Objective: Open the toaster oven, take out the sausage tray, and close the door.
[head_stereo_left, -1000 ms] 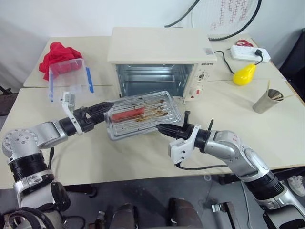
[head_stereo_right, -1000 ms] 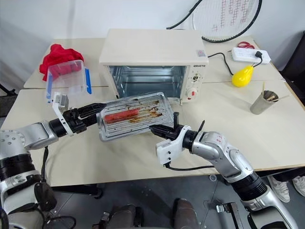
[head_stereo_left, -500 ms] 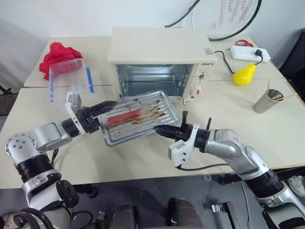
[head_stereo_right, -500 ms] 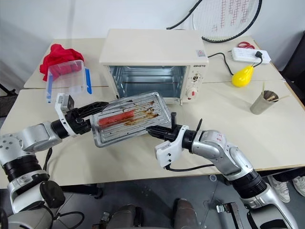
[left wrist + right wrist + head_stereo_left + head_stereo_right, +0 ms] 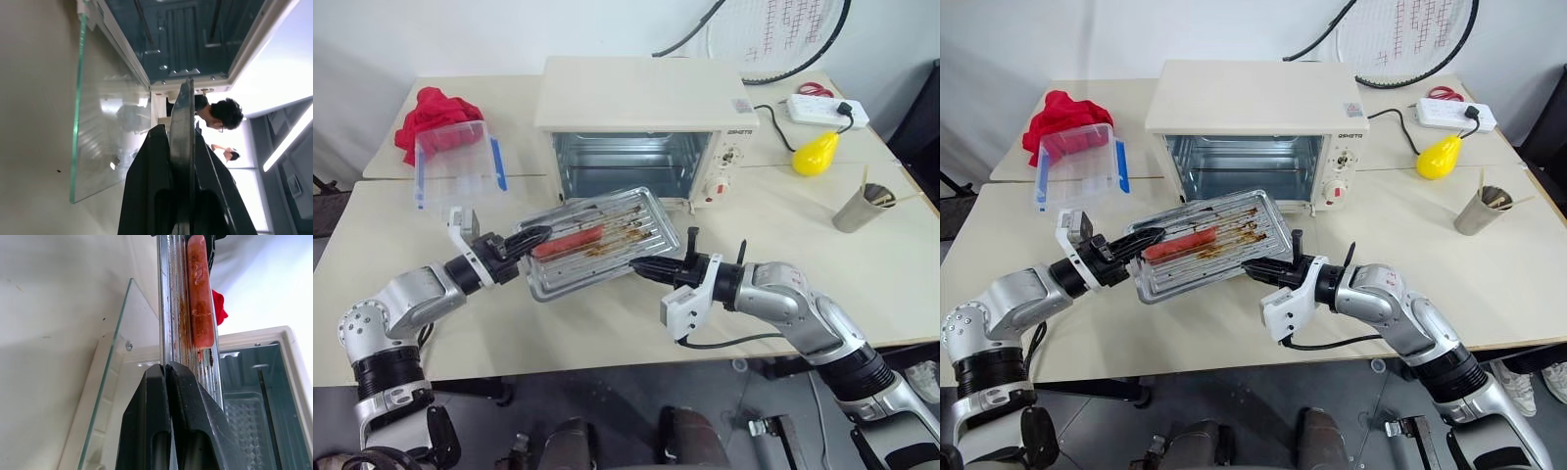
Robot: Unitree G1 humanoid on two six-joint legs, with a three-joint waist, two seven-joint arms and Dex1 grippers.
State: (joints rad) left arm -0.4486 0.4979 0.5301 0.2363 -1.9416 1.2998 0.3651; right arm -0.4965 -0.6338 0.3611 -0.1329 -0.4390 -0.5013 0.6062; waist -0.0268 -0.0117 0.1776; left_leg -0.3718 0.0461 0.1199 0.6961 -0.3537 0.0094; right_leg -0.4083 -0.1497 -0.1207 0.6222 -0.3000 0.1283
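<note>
The cream-white toaster oven [image 5: 641,93] stands at the back of the table with its cavity open. Its glass door [image 5: 112,127] lies folded down flat in front, mostly hidden under the tray in the eye views. The shiny sausage tray [image 5: 626,220], with a red sausage [image 5: 570,241] and brown streaks, hangs tilted above the door. My left gripper [image 5: 536,235] is shut on the tray's left edge. My right gripper [image 5: 641,266] is shut on its near right rim. Both wrist views show black fingers [image 5: 146,396] pinching the thin metal rim.
A clear plastic box with blue clips [image 5: 458,157] and a red cloth [image 5: 429,106] sit at the back left. At the right are a yellow pear-shaped object [image 5: 815,152], a white power strip [image 5: 822,108] and a metal cup [image 5: 862,208]. A racket [image 5: 783,39] leans behind the oven.
My left gripper, open beside the tray's left edge a second ago, has rolled and closed on that edge. The right gripper has kept its hold and place.
</note>
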